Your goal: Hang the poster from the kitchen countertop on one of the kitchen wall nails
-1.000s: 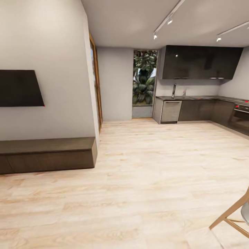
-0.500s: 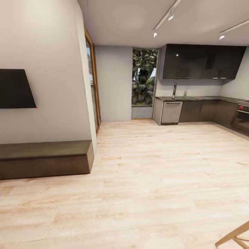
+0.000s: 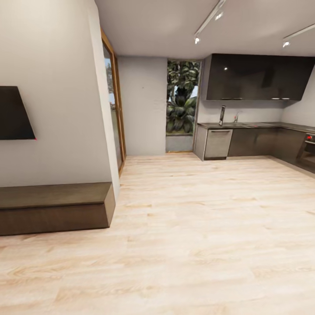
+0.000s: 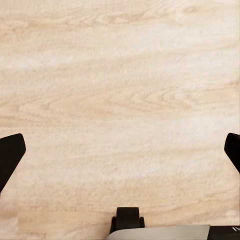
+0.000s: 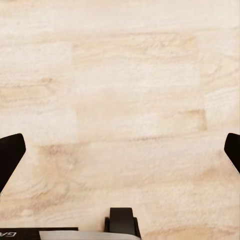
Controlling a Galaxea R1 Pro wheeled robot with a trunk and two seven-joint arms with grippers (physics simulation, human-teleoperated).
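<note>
The kitchen countertop runs grey along the far right wall over dark glossy cabinets, with a chrome tap on it. A small dark upright object stands on the worktop; it is too far off to tell what it is, and I cannot make out any poster. A tiny dark speck, perhaps a wall nail, marks the far light-grey wall. My left gripper is open above bare wooden floor. My right gripper is open too, nothing between its fingers.
A low wooden bench stands against the left wall under a black TV screen. Beyond it are a wood-framed glass door, a window with plants and an oven. Pale wooden floor stretches to the kitchen.
The whole view has shifted as the camera moved forward: the bench and TV slid left, and the wooden chair at lower right left the picture.
</note>
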